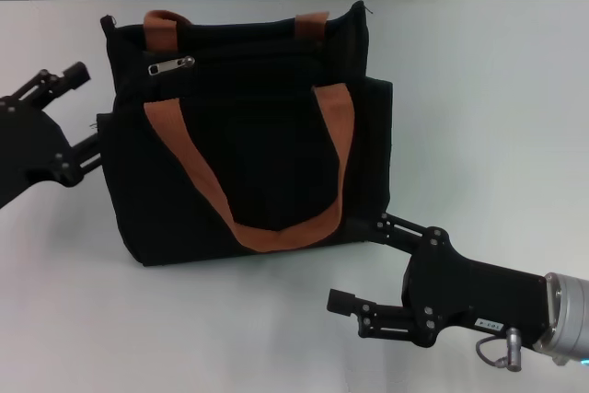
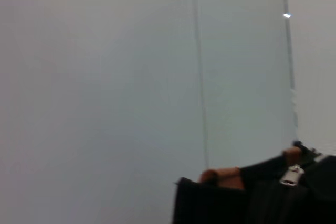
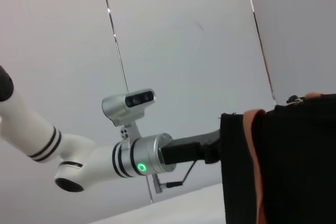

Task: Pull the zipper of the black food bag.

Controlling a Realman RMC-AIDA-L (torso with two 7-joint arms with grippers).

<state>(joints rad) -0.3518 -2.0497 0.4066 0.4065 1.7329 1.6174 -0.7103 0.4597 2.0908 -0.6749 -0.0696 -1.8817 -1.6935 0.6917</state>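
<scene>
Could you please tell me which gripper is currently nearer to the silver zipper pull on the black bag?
The left gripper, open beside the black food bag's upper left edge, is nearer the zipper. The right gripper sits open at the bag's lower right corner.

Both hands, left hand (image 1: 69, 117) and right hand (image 1: 363, 264), were matte black linkages; the right wrist was silver.

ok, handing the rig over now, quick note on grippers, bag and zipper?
Left gripper: open, at the black food bag's left side, one finger by its upper corner, one lower against its side.
Right gripper: open, at the bag's lower right corner, upper finger touching or nearly so.
Bag stands on the table, strap handles hanging over the front.
Zipper pull sits at the track's left end, ungrasped.
Left: grip the pull and draw it.
</scene>
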